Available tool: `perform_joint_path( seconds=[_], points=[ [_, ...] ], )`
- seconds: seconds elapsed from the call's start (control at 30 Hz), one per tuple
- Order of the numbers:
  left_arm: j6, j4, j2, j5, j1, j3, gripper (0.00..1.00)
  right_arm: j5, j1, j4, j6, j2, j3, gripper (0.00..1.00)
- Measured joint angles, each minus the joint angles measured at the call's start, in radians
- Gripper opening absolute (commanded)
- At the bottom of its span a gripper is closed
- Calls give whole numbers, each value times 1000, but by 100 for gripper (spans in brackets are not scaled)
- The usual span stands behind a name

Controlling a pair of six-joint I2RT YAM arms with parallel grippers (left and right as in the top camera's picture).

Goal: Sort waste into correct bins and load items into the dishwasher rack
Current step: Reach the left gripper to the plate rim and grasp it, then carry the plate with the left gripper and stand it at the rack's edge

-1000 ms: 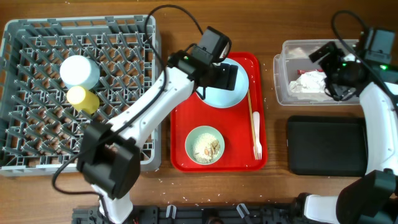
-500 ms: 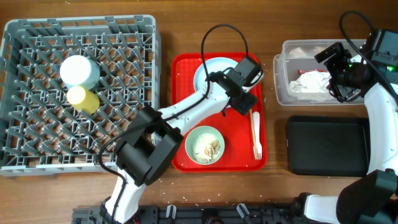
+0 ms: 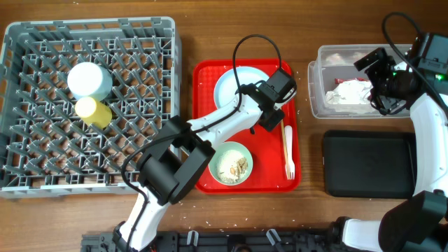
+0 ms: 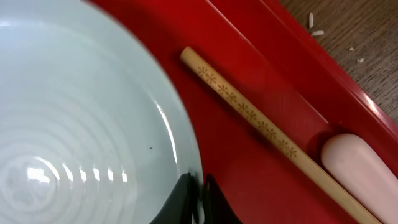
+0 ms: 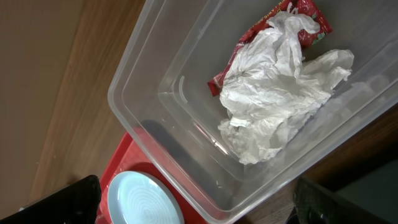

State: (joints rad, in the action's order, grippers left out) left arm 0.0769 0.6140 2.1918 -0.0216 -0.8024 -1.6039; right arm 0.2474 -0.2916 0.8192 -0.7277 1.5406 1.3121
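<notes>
Pale blue and round, the plate (image 4: 81,106) is sitting on the red tray (image 4: 273,68). The left gripper (image 4: 198,205) is pinching the plate's rim with its jaws squeezed shut. One wooden chopstick (image 4: 249,115) and the white fork (image 4: 357,168) are lying just beside the plate. The right gripper (image 5: 199,199) is hanging wide open over the clear tub (image 5: 143,106), where the white napkin (image 5: 280,93) is lying on the red wrapper (image 5: 308,12).
</notes>
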Motion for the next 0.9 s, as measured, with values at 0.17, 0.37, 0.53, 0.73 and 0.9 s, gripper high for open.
perform_joint_path(
  seconds=[0.17,0.37,0.53,0.73,0.9],
  points=[
    [-56,49,-23,-8,0,0,4,0,0,0,0,0,0,100],
    [-143,85,-264,122,58,0,4,0,0,0,0,0,0,100],
    [-181,82,-502,352,232,-16,4,0,0,0,0,0,0,100],
    [-204,99,-566,664,560,-20,4,0,0,0,0,0,0,100],
    [-211,101,-524,976,793,-20,4,0,0,0,0,0,0,100]
  ],
)
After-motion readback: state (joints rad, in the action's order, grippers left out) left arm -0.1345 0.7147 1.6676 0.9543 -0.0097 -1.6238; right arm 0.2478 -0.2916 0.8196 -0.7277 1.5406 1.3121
